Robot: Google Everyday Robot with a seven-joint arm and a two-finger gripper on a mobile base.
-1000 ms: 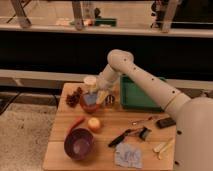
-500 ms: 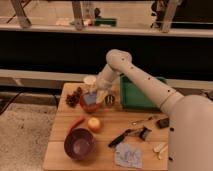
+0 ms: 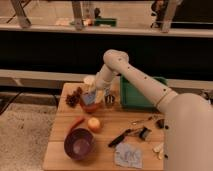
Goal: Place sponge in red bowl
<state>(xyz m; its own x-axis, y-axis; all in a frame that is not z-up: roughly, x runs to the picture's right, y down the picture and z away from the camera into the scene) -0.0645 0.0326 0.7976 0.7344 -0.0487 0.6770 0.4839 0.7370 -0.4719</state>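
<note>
A small red bowl [image 3: 89,106] sits at the back left of the wooden table [image 3: 107,152]. A blue sponge [image 3: 89,98] is in or just above the bowl's mouth; I cannot tell which. My gripper [image 3: 97,95] hangs right over the bowl, at the sponge's right side, with the white arm reaching in from the right.
A green tray [image 3: 141,95] stands at the back right and a metal cup [image 3: 110,100] next to the bowl. A white cup [image 3: 89,80] and a pine cone [image 3: 73,99] are behind and left. In front lie a carrot [image 3: 76,123], an orange fruit [image 3: 93,124], a purple bowl [image 3: 79,144], black tools [image 3: 127,136] and a blue cloth [image 3: 128,155].
The arm has shifted slightly left and down over the red bowl. The sponge stays at the bowl.
</note>
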